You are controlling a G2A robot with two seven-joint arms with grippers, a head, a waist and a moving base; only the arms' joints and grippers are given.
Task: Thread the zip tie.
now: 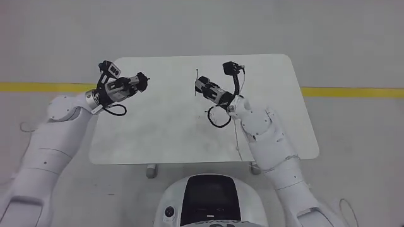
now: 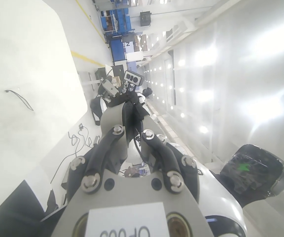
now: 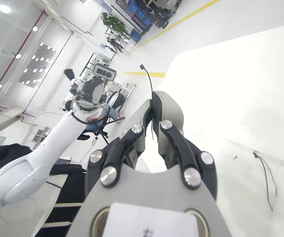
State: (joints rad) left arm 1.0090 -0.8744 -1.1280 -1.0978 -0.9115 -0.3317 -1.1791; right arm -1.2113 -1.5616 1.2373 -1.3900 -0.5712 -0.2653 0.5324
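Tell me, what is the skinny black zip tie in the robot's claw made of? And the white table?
The zip tie, pinched in the right gripper, looks like matte black plastic: a thin strip that bends a little, with a small square head. The table looks like a smooth white board, maybe laminate or painted; its sheen alone can't settle which.
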